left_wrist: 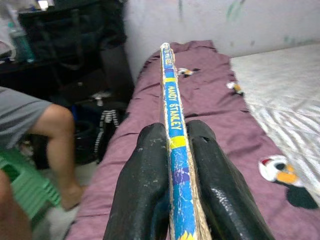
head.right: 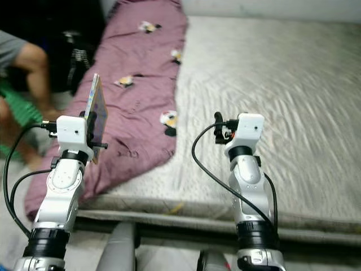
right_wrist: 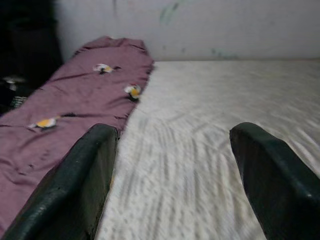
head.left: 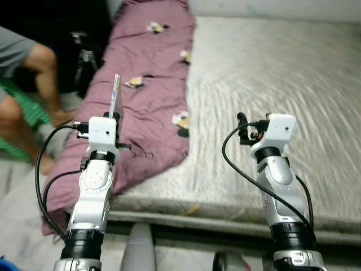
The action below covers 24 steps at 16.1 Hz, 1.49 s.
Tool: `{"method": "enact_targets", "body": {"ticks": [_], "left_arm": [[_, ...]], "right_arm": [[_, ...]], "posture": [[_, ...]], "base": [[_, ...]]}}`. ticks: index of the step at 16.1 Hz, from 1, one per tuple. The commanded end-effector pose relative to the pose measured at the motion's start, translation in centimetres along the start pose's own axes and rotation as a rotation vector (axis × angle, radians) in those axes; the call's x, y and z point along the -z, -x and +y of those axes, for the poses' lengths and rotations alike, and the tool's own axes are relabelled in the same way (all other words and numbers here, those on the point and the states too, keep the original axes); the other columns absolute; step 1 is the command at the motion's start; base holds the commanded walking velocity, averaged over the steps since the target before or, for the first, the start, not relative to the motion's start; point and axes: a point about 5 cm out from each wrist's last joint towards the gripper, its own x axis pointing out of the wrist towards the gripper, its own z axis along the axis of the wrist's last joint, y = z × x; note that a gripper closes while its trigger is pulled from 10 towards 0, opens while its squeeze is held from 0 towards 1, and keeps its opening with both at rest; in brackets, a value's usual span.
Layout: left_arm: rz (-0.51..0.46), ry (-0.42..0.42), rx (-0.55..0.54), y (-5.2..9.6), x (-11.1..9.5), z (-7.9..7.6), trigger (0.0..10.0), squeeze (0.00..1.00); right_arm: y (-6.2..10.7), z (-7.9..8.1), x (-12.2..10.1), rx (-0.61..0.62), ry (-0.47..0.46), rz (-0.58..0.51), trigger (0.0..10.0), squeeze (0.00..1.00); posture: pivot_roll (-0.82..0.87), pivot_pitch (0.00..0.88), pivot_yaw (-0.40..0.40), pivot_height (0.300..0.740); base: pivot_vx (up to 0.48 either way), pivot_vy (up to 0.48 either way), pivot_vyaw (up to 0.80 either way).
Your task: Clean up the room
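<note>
My left gripper [left_wrist: 176, 129] is shut on a thin book [left_wrist: 172, 105] with a blue and yellow spine, held upright on its edge. In the left eye view the book [head.left: 115, 93] stands above my left wrist, over the near left part of a purple blanket [head.left: 152, 68]. The blanket has small cartoon prints and lies along the left side of the bed. My right gripper [right_wrist: 175, 130] is open with nothing between its fingers. It hovers over the pale grey mattress [head.left: 271, 73], near the front edge.
A person sits at the left, with a bare leg [head.left: 45, 73] beside a green stool [head.left: 28, 110]. Dark bags and a black thing with white markings stand on the floor by the bed's left side. The blanket's end hangs over the bed's front left corner.
</note>
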Motion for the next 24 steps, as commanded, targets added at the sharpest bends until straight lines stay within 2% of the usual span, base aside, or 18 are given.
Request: {"method": "enact_targets", "body": {"ticks": [1,3,7,18,24], "left_arm": [[-0.039,0.003,-0.005,-0.4,-0.9,0.1,10.0,0.00],[-0.031,0.008,0.000,-0.4,-0.9,-0.1,10.0,0.00],[-0.013,-0.021,0.021,-0.3,-0.6,-0.3,10.0,0.00],[-0.008,-0.011,0.062,-0.3,-0.4,-0.9,10.0,0.00],[-0.011,-0.002,0.049,-0.1,-0.3,-0.8,10.0,0.00]], "right_arm": [[-0.3,-0.1,-0.4,0.012,0.009,-0.012,10.0,0.00],[-0.3,-0.4,-0.5,0.029,0.022,-0.015,10.0,0.00],[0.0,-1.1,-0.2,0.074,0.041,0.001,10.0,0.00],[-0.7,-1.2,-0.6,0.109,0.058,-0.020,10.0,0.00],[-0.5,-1.4,-0.6,0.113,0.069,-0.017,10.0,0.00]], "posture": [[-0.02,0.000,0.013,0.726],[-0.03,0.000,0.014,0.740],[-0.02,0.000,0.007,0.740],[-0.03,0.000,0.015,0.740],[-0.04,0.000,0.012,0.740]], "base": [[0.000,0.000,0.00],[0.000,0.000,0.00],[0.000,0.000,0.00],[0.000,0.000,0.00],[0.000,-0.327,0.00]]}}
